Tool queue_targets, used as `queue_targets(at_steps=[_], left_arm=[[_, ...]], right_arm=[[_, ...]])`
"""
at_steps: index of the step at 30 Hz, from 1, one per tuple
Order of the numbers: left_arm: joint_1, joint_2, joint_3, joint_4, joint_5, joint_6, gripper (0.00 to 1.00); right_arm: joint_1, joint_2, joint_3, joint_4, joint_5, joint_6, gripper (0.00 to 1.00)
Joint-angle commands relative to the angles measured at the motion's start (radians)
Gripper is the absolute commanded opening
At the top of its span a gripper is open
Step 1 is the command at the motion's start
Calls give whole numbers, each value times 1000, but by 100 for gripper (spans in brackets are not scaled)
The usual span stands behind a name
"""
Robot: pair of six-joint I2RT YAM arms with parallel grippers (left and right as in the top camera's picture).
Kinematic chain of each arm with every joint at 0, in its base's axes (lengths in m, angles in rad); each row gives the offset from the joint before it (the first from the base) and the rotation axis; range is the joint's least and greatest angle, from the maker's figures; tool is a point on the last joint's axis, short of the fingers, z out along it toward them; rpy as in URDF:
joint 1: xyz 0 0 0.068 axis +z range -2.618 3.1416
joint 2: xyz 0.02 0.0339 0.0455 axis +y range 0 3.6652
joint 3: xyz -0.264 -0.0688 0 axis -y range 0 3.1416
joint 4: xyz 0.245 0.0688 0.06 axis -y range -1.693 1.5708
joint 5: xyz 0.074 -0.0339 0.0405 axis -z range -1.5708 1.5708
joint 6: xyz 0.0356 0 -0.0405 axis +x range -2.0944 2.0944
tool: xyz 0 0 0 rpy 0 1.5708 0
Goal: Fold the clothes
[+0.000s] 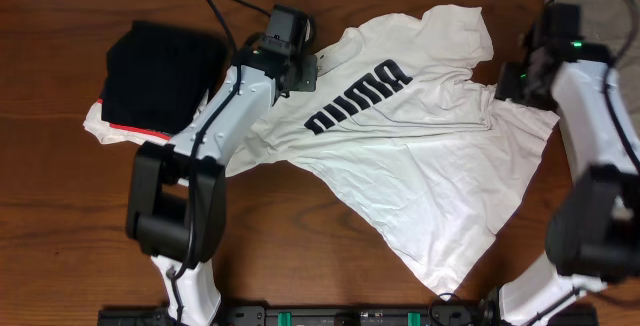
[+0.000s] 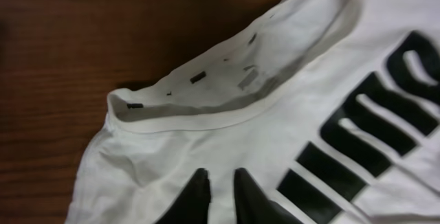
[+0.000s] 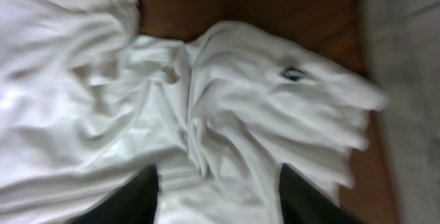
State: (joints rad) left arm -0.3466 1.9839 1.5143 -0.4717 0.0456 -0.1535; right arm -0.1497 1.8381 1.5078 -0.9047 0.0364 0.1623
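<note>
The white T-shirt (image 1: pixel 420 166) is spread, crumpled and lettering up, across the middle of the wooden table (image 1: pixel 60 226), beside a black folded garment (image 1: pixel 165 66). The left gripper (image 2: pixel 218 198) is seen narrowly parted over the cloth below the collar (image 2: pixel 206 119). The right gripper (image 3: pixel 218 193) is held wide above bunched fabric near the small black tag (image 3: pixel 293 73).

A dark reddish-brown wooden table (image 1: pixel 60 216) (grain running sideways) fills the view under soft, even light.
</note>
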Motion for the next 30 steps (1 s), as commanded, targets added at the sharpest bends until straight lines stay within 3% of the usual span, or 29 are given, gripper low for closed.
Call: queue_targets(at_steps=[1,9,16,21,30], left_arm=[[12,65,-5,6,-12,82,22],[47,175,-5,98,-40,108,29],[84,229,-5,105,-73,103,29],[117,267,-5,48,-118,51,29],[204,269,-5,-163,-177,-212,22]], right_arm=[[-29,-85,20,-46,0,39,58],[-88,-110,8,-143,1,50,58],[-132,-110,-31,-152,0,50,58],[-141,-110,-72,-156,0,50,59],[-141,-108,-253,-17,-29,48,59]])
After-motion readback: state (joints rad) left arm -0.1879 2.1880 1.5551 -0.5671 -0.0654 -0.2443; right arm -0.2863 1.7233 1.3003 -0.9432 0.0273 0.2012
